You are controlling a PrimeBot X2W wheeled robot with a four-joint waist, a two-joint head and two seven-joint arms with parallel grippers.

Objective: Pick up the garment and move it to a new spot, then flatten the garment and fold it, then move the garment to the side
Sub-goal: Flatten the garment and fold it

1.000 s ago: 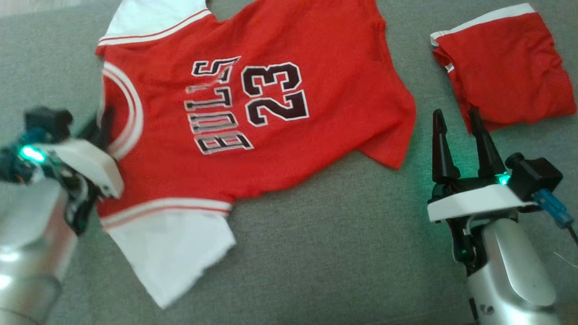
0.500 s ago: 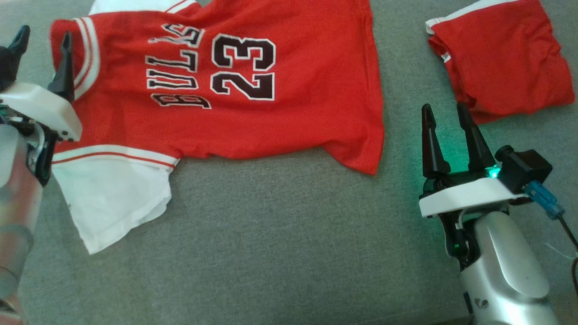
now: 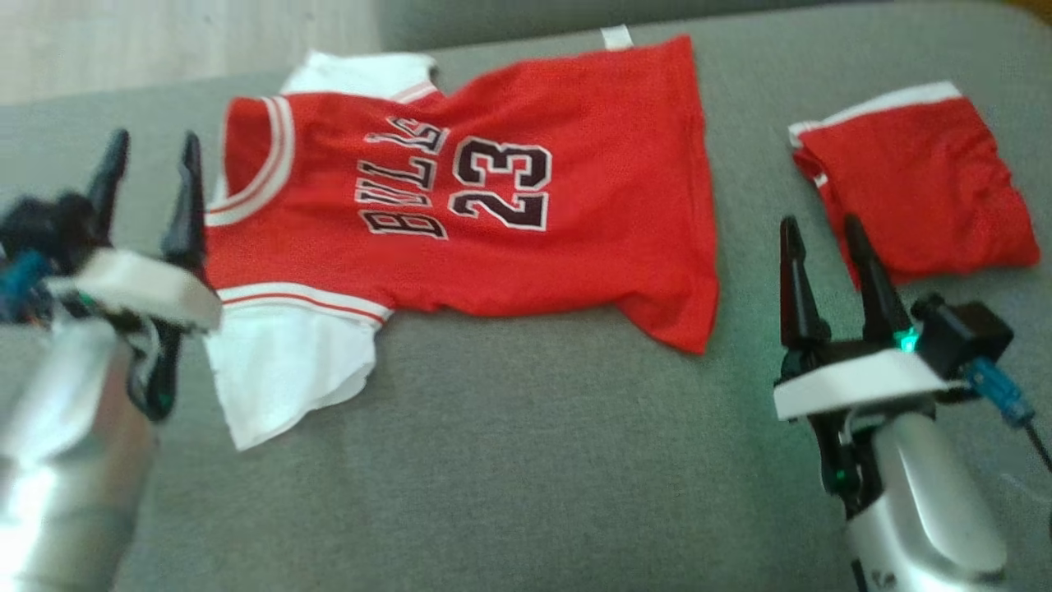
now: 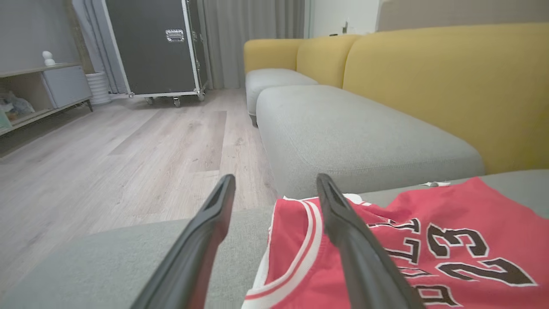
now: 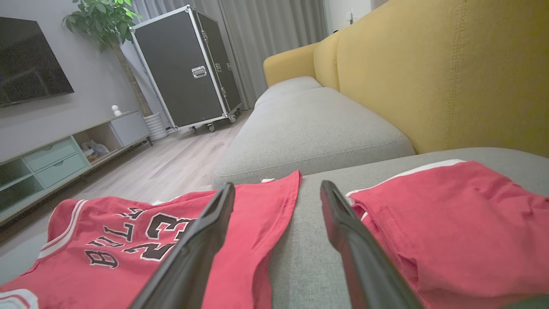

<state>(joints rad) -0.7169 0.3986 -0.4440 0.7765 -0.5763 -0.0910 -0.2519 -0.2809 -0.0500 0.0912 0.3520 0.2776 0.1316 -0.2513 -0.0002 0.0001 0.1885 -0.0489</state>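
The jersey [image 3: 493, 238] lay spread on the grey seat [image 3: 534, 477], a coarse woven cushion. It was thin red cloth with white sleeves, red-and-white striped trim at the collar and armholes, and black letters and a "23" edged in white. Its hem ran crooked, one corner drooping to a point. The near sleeve was rumpled, with an uneven edge. Well apart to its right sat folded red shorts [image 3: 920, 189], a rough square with soft creases and a white band along the far edge.

The left gripper [image 3: 156, 140] stood just beside the collar end, its two dark tapering fingers spread wide with nothing between them. The right gripper [image 3: 820, 222] stood between the hem and the shorts, also spread wide and empty.

The head view gave the jersey's whole outline, both sleeves and a small white tag at the hem. The left wrist view, low along the seat, gave the collar trim close up with one finger crossing in front of it. Beyond it were a second grey cushion [image 4: 343, 133], a smooth rounded yellow backrest [image 4: 429, 86], a pale plank floor [image 4: 128, 150] and a black case [image 4: 150, 47] with metal edges on castors. The right wrist view gave the bare strip of seat between hem and shorts, a stitched seam on the shorts, a dark TV [image 5: 30, 60], a leafy plant [image 5: 103, 17] and a low cabinet [image 5: 64, 154].
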